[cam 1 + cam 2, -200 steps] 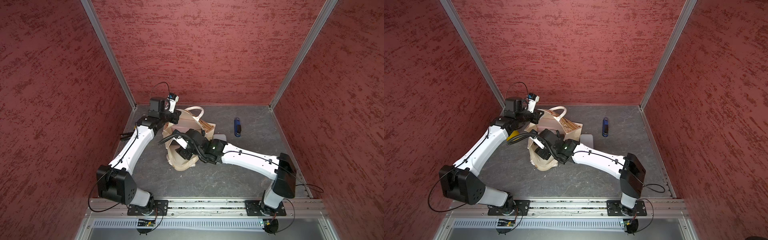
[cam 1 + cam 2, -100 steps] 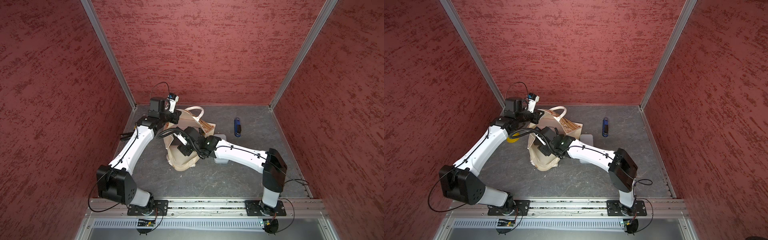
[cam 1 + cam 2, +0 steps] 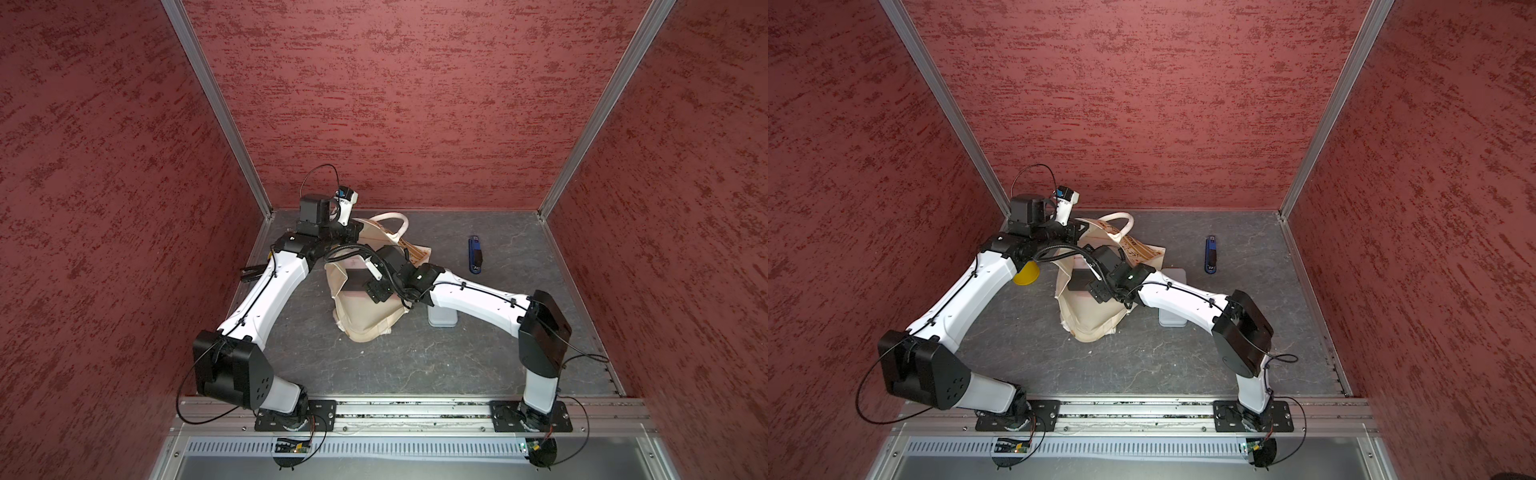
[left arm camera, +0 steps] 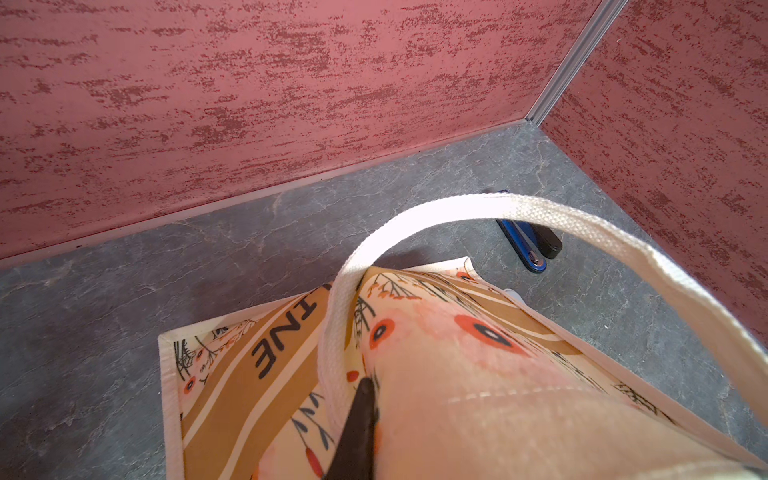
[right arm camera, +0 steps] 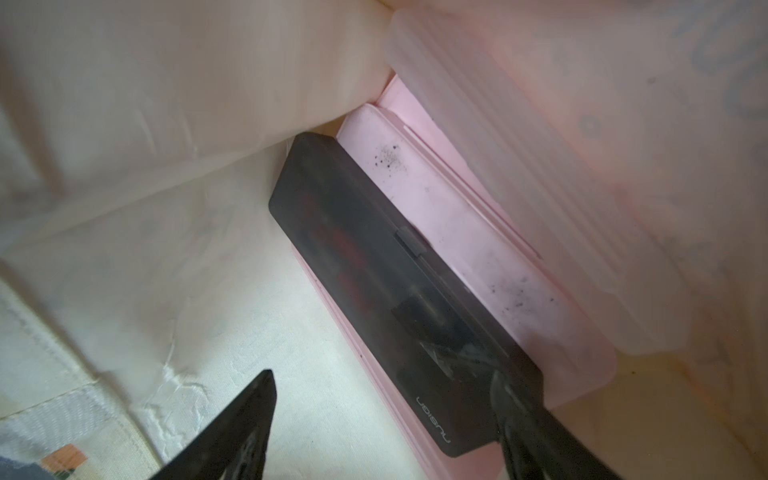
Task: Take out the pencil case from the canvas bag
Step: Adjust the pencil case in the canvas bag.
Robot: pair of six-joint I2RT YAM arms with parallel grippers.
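The cream canvas bag (image 3: 368, 313) (image 3: 1096, 318) lies mid-floor, its mouth held up. My left gripper (image 3: 356, 231) (image 4: 365, 415) is shut on the printed rim beside the white handle (image 4: 519, 212); only one dark finger (image 4: 357, 432) shows. My right gripper (image 3: 374, 286) (image 5: 382, 419) is inside the mouth, open. A dark smoky pencil case (image 5: 374, 257) lies on a pink flat case (image 5: 457, 232) in the bag. Its near end sits between my open fingers, with one fingertip (image 5: 515, 411) over its corner. A frosted case (image 5: 540, 187) leans behind.
A blue stapler-like thing (image 3: 475, 259) (image 3: 1211, 259) lies at the back right. A translucent box (image 3: 442, 318) (image 3: 1173, 299) sits under my right forearm. A yellow object (image 3: 1026, 274) shows under my left arm. Red walls enclose three sides.
My right gripper has pushed a little deeper into the bag and its jaws have spread wider. The right elbow swung inward. The left arm has held still.
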